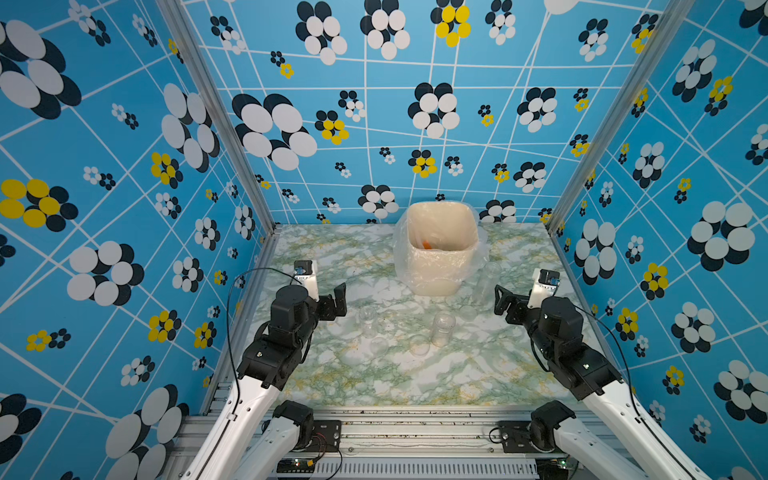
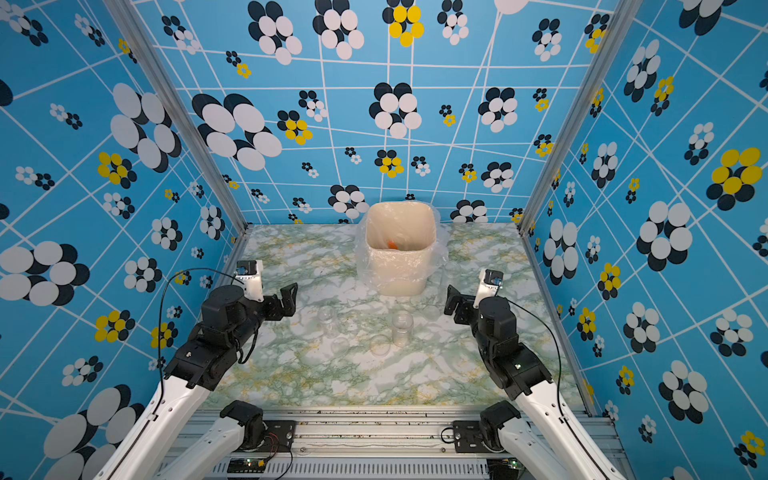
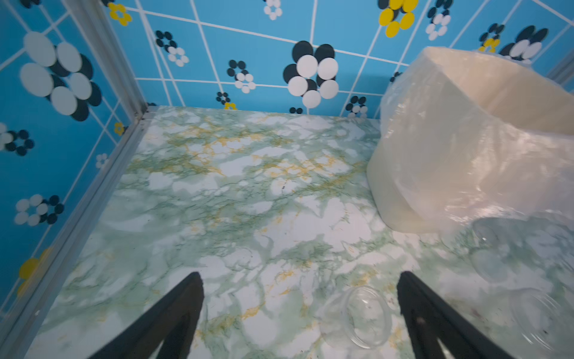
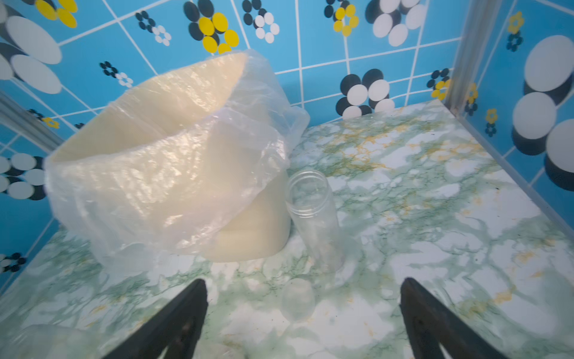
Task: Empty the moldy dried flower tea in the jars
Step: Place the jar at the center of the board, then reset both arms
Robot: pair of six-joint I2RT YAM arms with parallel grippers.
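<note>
Three clear jars stand lidless and look empty: one [image 1: 368,320] just right of my left gripper [image 1: 338,301], one [image 1: 442,328] mid-table, and a taller one [image 1: 490,282] beside the bin. The left wrist view looks down into the near jar [image 3: 360,317] between the spread fingers of the open left gripper [image 3: 299,276]. My right gripper [image 1: 500,301] is also open and holds nothing. Ahead of the right gripper [image 4: 302,281] in its wrist view are the tall jar [image 4: 313,217] and a lid [image 4: 297,298]. The tea is out of view.
The beige plastic-lined bin [image 1: 436,274] stands at the back centre with an orange bit [image 1: 428,244] inside. Clear lids lie flat on the marble table at the front [image 1: 379,345], beside it [image 1: 419,345] and near the right gripper [image 1: 468,311]. Patterned walls close in three sides.
</note>
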